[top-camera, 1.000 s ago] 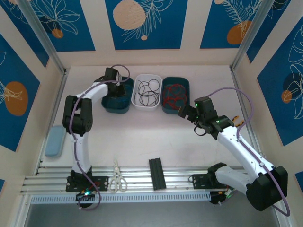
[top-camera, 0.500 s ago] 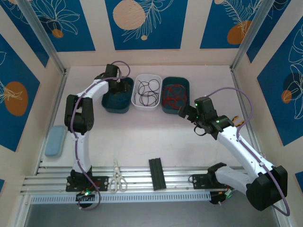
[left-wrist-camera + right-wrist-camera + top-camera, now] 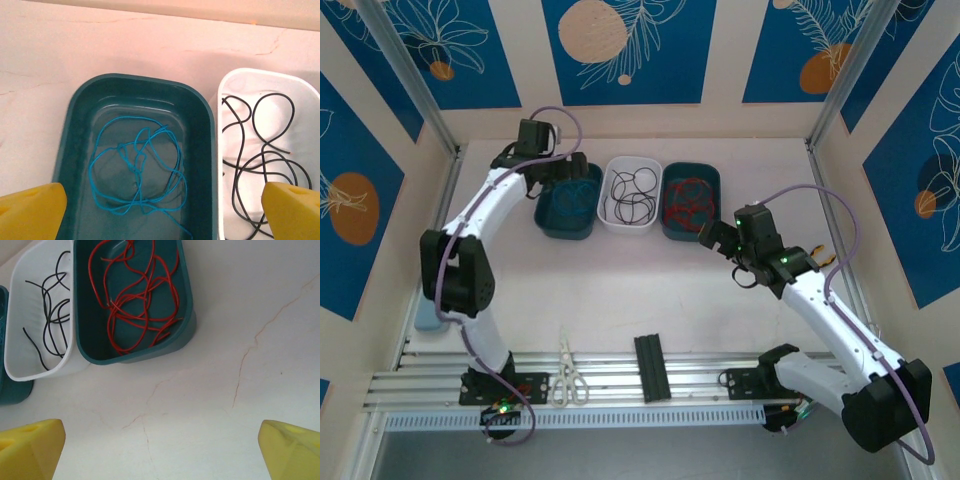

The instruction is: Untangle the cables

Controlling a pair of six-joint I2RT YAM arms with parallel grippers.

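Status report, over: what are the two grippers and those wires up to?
Both open, empty: left gripper over blue wire, right gripper near red wire. Also black wire, in white tray. Nothing blocking.

**Two sorted trays above spread fingers**

Red cables (image 3: 135, 295) loop inside a teal tray (image 3: 186, 300) at 12 o'clock. Black cables (image 3: 52, 305) lie in the touching white tray (image 3: 20, 340) at 10 o'clock. The right end effector (image 3: 160, 452) has its yellow fingertips (image 3: 30, 447) spread wide over the cracked worktop (image 3: 225, 390).

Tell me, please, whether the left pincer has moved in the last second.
Yes: the left pincer drew back across the left teal tray toward its far-left corner.
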